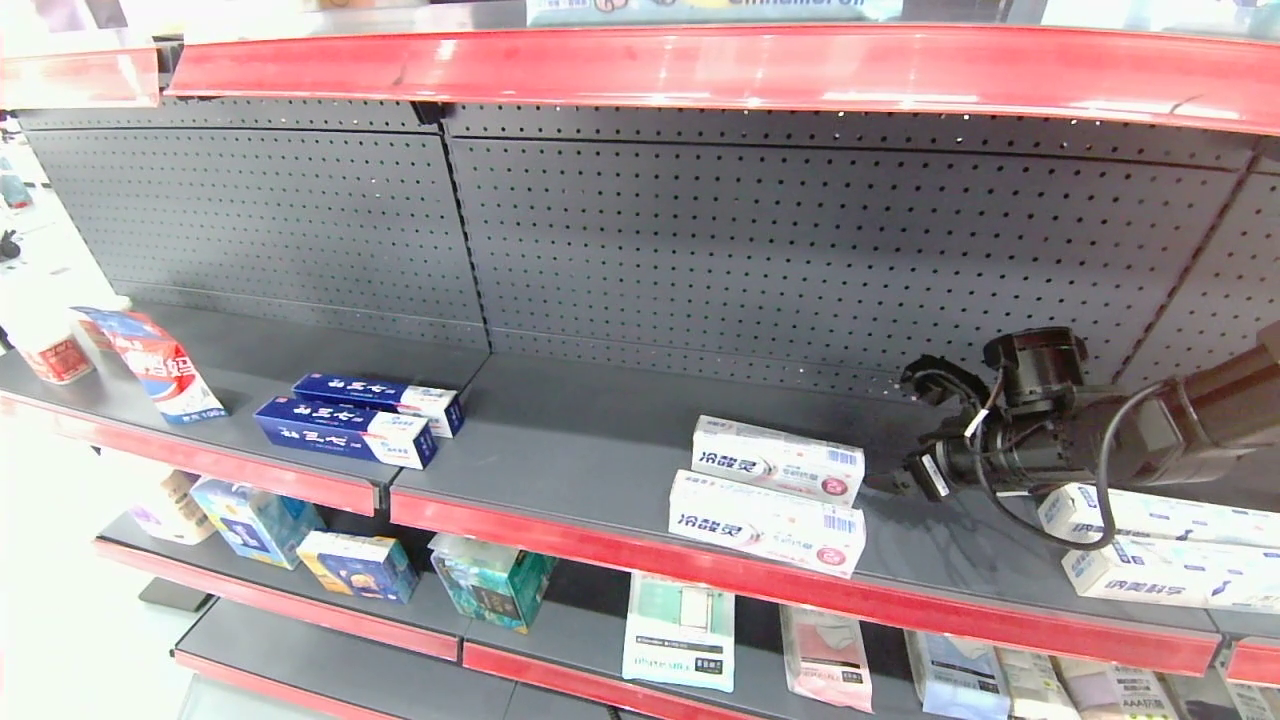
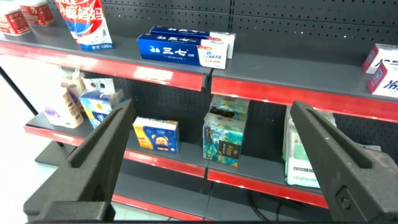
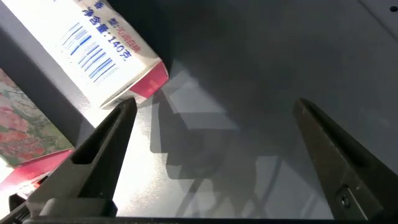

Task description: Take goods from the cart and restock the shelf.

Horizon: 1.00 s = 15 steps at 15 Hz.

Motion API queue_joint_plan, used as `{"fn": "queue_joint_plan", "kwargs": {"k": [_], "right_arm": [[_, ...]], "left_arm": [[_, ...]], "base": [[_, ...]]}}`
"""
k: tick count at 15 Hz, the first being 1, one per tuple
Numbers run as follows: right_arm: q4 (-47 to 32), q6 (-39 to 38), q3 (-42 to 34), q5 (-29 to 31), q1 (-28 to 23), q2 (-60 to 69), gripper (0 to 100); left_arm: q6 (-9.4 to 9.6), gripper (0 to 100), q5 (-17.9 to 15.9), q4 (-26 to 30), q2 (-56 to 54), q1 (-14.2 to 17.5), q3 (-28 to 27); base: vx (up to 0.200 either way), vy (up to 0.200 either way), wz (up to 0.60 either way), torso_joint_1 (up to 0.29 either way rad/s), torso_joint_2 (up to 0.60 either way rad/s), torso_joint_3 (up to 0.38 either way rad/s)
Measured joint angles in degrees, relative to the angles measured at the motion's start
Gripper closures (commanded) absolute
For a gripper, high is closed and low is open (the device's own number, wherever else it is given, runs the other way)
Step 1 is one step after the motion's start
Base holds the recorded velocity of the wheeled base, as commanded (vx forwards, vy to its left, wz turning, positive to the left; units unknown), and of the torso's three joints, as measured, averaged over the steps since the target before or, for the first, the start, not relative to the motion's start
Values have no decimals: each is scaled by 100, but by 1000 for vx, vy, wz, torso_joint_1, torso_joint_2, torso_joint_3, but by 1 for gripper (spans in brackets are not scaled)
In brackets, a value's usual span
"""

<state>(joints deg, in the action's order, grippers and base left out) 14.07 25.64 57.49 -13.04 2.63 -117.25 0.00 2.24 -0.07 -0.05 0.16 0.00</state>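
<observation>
Right gripper [image 1: 915, 432]: low over the middle shelf [image 1: 600, 440], just off the robot's-right ends of two white toothpaste boxes. Jaws are spread wide with nothing held and dark shelf board [image 3: 249, 74] between them. In the right wrist view one finger [image 3: 106, 143] sits just beside the barcode end of a white box [image 3: 106, 56], with a small gap. I can't tell which of the two boxes it is. The pink-red end of another box shows beside that finger.

Rear white toothpaste box [image 1: 778, 458] and front white toothpaste box [image 1: 768, 522] lie flat and parallel, close together. The front one is at the shelf's front edge.

Left gripper [image 2: 211, 109]: jaws also wide open and empty, facing the lower tiers from in front of the shelving.

Rest of the middle shelf:
- Two blue toothpaste boxes [image 1: 345, 432] lie flat and side by side, well to the left of the white pair; they also show in the left wrist view [image 2: 180, 48].
- A red-white-blue pouch [image 1: 160, 365] stands upright further left.
- More white boxes [image 1: 1150, 515] lie under the right arm, at the right end.

Lower tier, in the left wrist view:
- yellow-blue box [image 2: 155, 135]
- teal patterned box [image 2: 225, 130], upright
- white-green pack [image 2: 301, 162], partly behind a finger
- blue carton [image 2: 99, 106]
</observation>
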Motion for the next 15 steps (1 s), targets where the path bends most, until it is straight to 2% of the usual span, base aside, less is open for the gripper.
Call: {"fn": "queue_joint_plan", "kwargs": {"k": [10,15], "right_arm": [[-1,-16,-129,95,-43,127,0],[183,-152,-881,265,-101,630,0]], "left_arm": [[0,0,0,0,0,0,0],[0,0,2,0,0,0,0]], "base": [[0,0,0,0,0,0],[0,0,0,0,0,0]]}}
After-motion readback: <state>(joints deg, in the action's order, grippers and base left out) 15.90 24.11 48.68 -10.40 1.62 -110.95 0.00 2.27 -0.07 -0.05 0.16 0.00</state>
